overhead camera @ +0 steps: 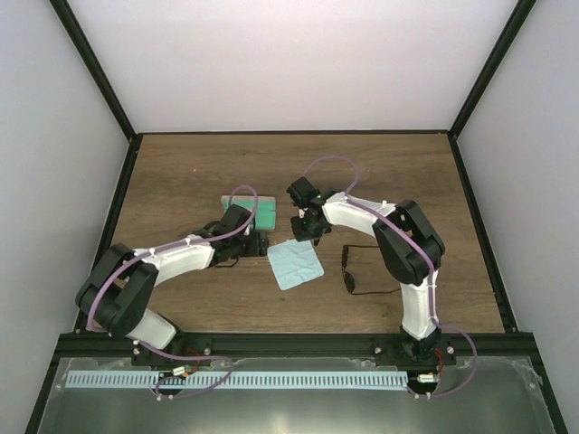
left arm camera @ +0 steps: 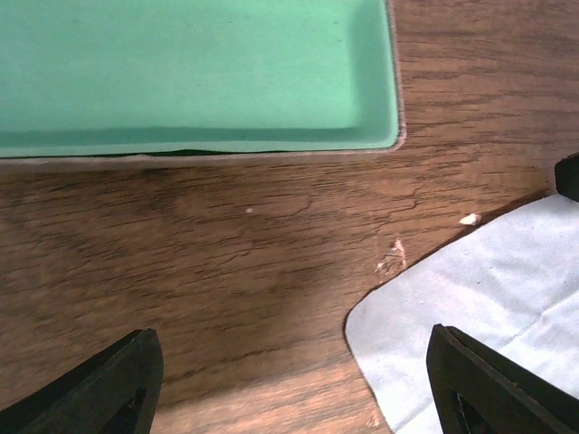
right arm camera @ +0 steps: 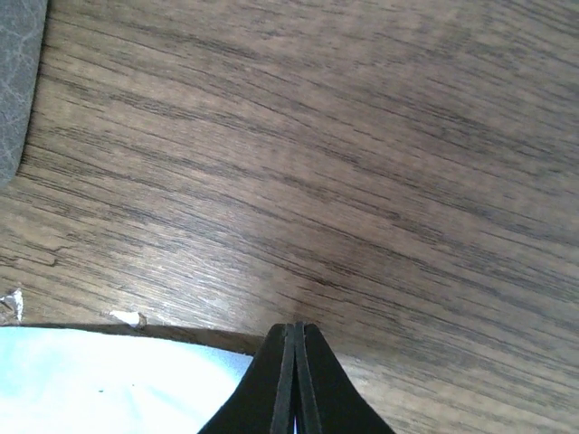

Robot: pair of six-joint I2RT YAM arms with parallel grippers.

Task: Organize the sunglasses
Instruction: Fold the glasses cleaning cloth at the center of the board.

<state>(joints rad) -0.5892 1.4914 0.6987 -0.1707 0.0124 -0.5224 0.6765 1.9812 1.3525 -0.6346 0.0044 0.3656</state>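
The sunglasses [overhead camera: 348, 271], thin black frame with the temple arms spread, lie on the wooden table right of the light blue cloth [overhead camera: 295, 264], near my right arm's elbow. They show in neither wrist view. My left gripper [overhead camera: 260, 244] is open and empty, low over the table between the green-lined case [overhead camera: 264, 214] and the cloth. In the left wrist view its fingers [left arm camera: 99, 389] are wide apart, with the case [left arm camera: 181, 72] ahead and the cloth [left arm camera: 479, 307] at the right. My right gripper [overhead camera: 302, 235] is shut at the cloth's far edge [right arm camera: 109, 380], its tips [right arm camera: 296, 362] over bare wood.
The case's grey corner [right arm camera: 16, 81] shows at the upper left of the right wrist view. Black frame rails and white walls border the table [overhead camera: 181, 172]. A metal ledge runs along the near edge behind the arm bases.
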